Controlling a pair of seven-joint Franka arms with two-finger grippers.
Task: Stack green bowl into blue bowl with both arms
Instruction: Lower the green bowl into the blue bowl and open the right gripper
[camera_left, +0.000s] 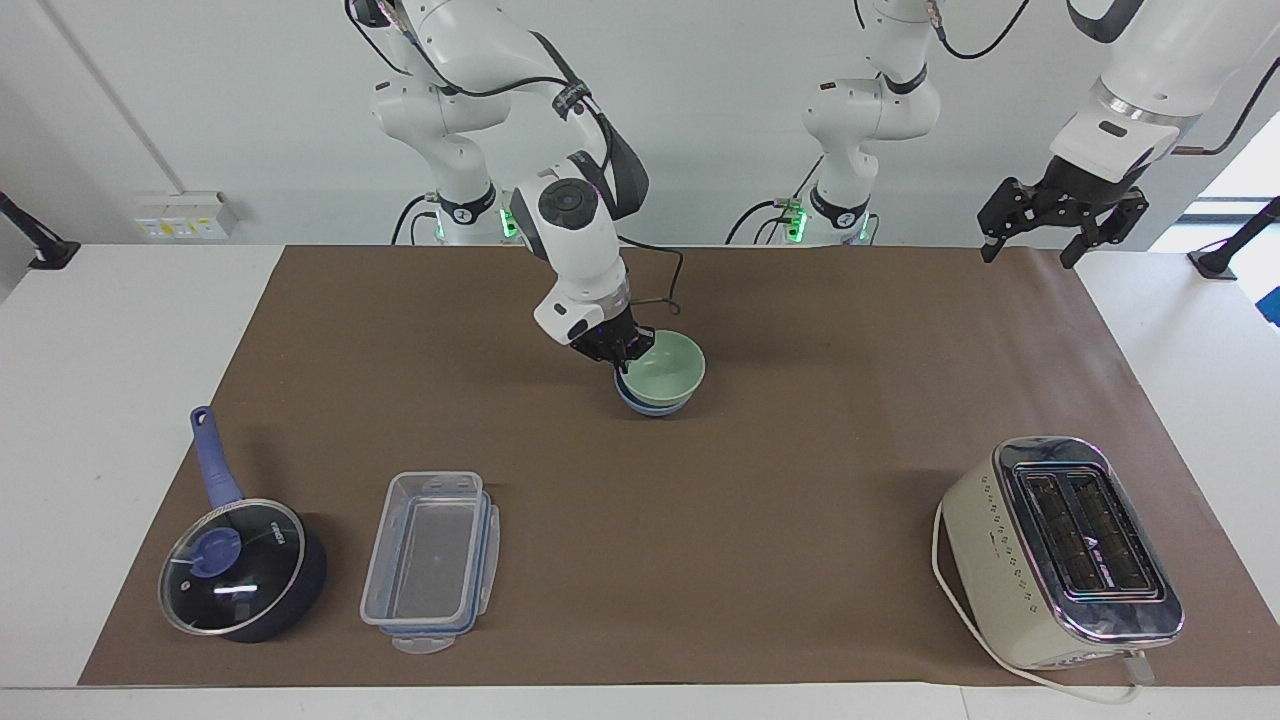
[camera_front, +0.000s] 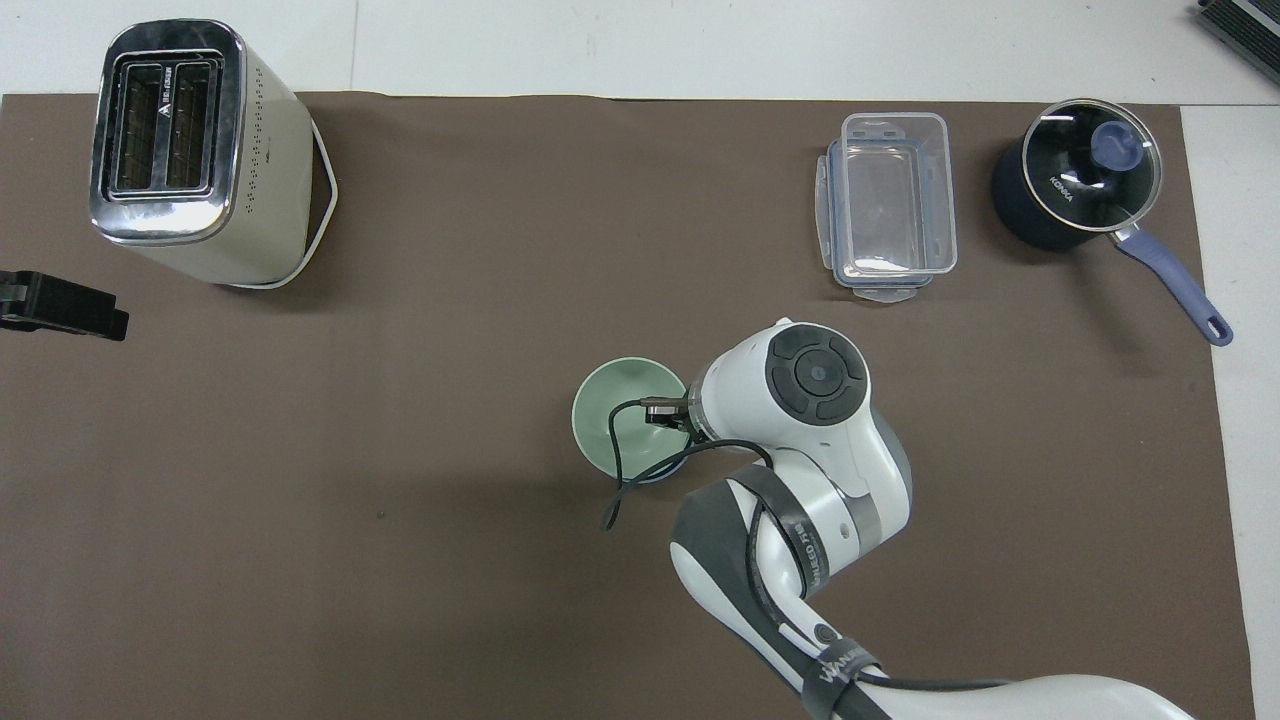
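In the facing view, the dark blue saucepan (camera_left: 243, 570) with a glass lid sits at the right arm's end of the surface (camera_left: 130, 330), on the brown mat (camera_left: 800, 480). Just beside it, toward the middle, lies the clear plastic container (camera_left: 430, 560).

At the middle of the mat, the right pincer (camera_left: 618, 364) is pressed together on the rim of the green bowl (camera_left: 662, 367), pinching it on the side toward the right arm's end. The green bowl sits slightly tilted in the blue bowl (camera_left: 650, 406), which rests on the mat and shows only as a blue band under it. In the overhead view the right arm's wrist covers the pincer, and only a sliver of the blue bowl (camera_front: 655, 479) shows below the green bowl (camera_front: 615, 420).

The cream toaster (camera_left: 1060, 555) with 2 slots stands at the left arm's end of the mat, farther from the robots than the bowls.

The left pincer (camera_left: 1030, 255) hangs spread and empty over the mat's corner at the left arm's end, waiting.
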